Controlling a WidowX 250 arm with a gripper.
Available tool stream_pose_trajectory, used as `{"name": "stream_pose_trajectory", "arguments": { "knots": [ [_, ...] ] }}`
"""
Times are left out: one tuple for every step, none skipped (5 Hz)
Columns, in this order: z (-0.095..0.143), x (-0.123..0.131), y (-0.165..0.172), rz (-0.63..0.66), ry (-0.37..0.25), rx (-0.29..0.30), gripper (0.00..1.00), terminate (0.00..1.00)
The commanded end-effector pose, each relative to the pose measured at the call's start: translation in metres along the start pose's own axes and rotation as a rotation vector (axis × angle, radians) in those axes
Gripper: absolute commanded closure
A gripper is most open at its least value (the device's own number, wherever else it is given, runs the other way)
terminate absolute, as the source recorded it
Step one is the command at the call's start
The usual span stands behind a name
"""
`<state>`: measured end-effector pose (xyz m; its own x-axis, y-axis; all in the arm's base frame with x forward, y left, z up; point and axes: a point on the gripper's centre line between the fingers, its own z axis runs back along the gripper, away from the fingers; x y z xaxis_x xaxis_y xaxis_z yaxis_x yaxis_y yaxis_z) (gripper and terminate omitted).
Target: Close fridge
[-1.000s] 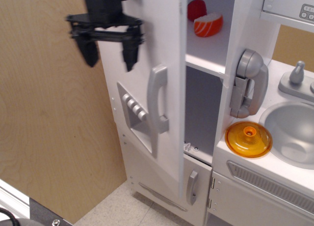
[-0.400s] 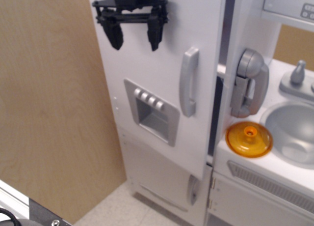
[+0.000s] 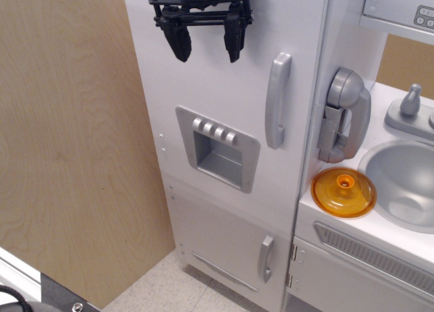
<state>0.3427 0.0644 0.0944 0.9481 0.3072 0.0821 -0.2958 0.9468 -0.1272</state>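
The fridge (image 3: 224, 108) is a tall white toy-kitchen cabinet. Its large door lies flat against the cabinet, with no gap showing at its right edge. The door carries a grey vertical handle (image 3: 277, 100) and a grey four-button dispenser recess (image 3: 218, 149). My black gripper (image 3: 208, 52) is open and empty. It hangs in front of the upper left part of the door, its fingertips (image 3: 182, 49) pointing down, left of the handle and above the dispenser. The shelves are hidden behind the door.
A smaller lower white door with a short grey handle (image 3: 265, 259) is below. A grey toy phone (image 3: 344, 115) hangs right of the fridge. An orange lid (image 3: 343, 191) lies on the counter by a grey sink (image 3: 407, 183) with a faucet (image 3: 410, 100). A plywood wall (image 3: 68, 135) stands to the left.
The fridge door swung from wide open to flat shut, hiding the shelves and the toy food. My gripper moved right along with it, staying open.
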Motion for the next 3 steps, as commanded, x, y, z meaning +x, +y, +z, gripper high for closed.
{"name": "stream_pose_trajectory", "arguments": {
  "knots": [
    [0.025, -0.043, 0.018, -0.094, 0.051, -0.003, 0.00, 0.00],
    [0.032, -0.060, 0.026, -0.117, 0.066, -0.011, 0.00, 0.00],
    [0.032, -0.060, 0.026, -0.117, 0.066, -0.011, 0.00, 0.00]
  ]
}}
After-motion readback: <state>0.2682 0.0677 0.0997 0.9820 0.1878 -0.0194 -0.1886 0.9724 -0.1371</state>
